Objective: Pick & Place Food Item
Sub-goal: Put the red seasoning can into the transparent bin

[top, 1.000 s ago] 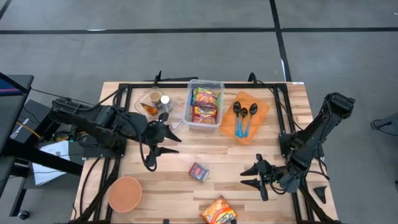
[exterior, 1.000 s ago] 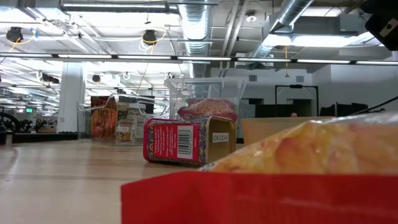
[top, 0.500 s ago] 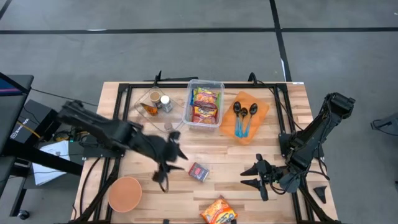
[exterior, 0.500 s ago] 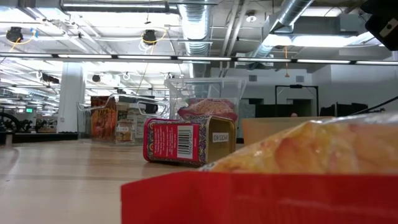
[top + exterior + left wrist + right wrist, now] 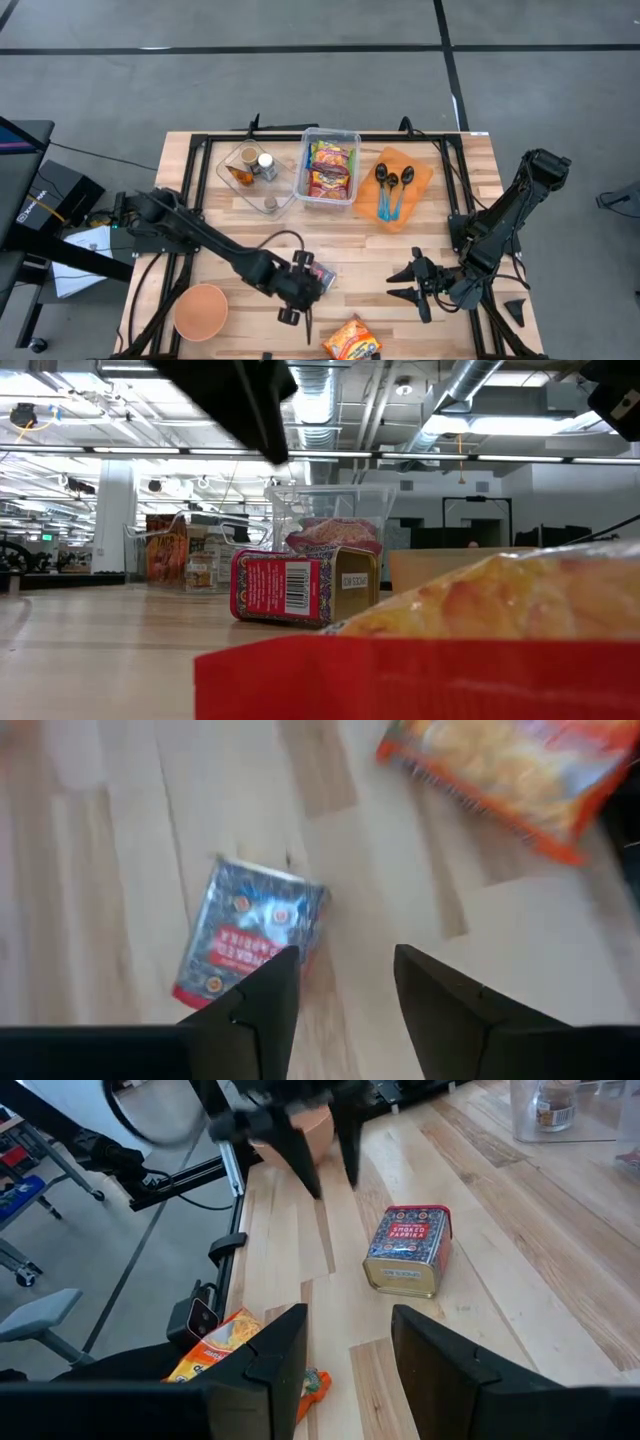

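A small red and blue spice tin (image 5: 322, 272) lies on its broad side on the wooden table; it also shows in the left wrist view (image 5: 250, 935), the right wrist view (image 5: 408, 1245) and the low view (image 5: 300, 585). An orange snack bag (image 5: 351, 340) lies flat at the near edge. My left gripper (image 5: 300, 322) hovers open just near-left of the tin, between the tin and the bag, and touches nothing; its fingers (image 5: 340, 990) point down toward the tin's edge. My right gripper (image 5: 405, 283) waits open at the table's right, well above the wood.
A clear bin of snack packets (image 5: 330, 165) and a clear bin of jars (image 5: 250, 170) stand at the far middle. An orange plate with spoons (image 5: 398, 185) lies to their right. An orange bowl (image 5: 201, 310) sits near left. Bare wood lies between tin and right gripper.
My left gripper has swung from beside the jar bin toward the table's near edge and to the right, ending over the wood next to the tin. It has stayed open. The tin and the bag have not moved.
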